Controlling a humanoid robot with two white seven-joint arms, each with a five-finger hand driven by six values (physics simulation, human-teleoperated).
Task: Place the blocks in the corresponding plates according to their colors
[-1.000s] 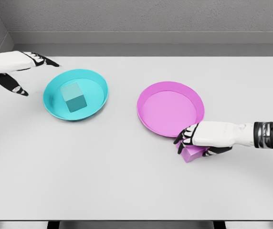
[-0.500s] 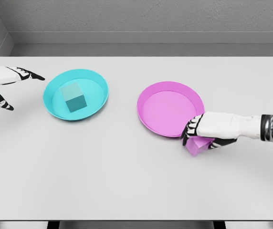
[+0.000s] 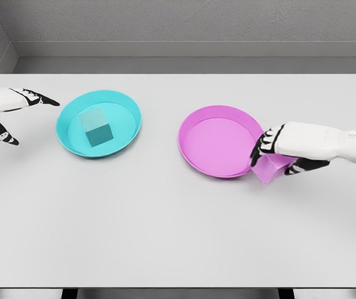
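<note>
Pink block [image 3: 269, 168] tilted, clamped in right hand [image 3: 290, 149] fingers at pink plate's [image 3: 193, 152] four o'clock rim; left hand [image 3: 7, 106] fingers spread wide.

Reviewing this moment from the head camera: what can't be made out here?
- Head view: most of the small pink block is covered by the right hand gripping it; whether it touches the white table is unclear.
- Right forearm is cut off by the right picture edge.
- Left hand, open: its arm is cut off by the left edge.
- Teal cube's underside is hidden inside the teal round plate.
</note>
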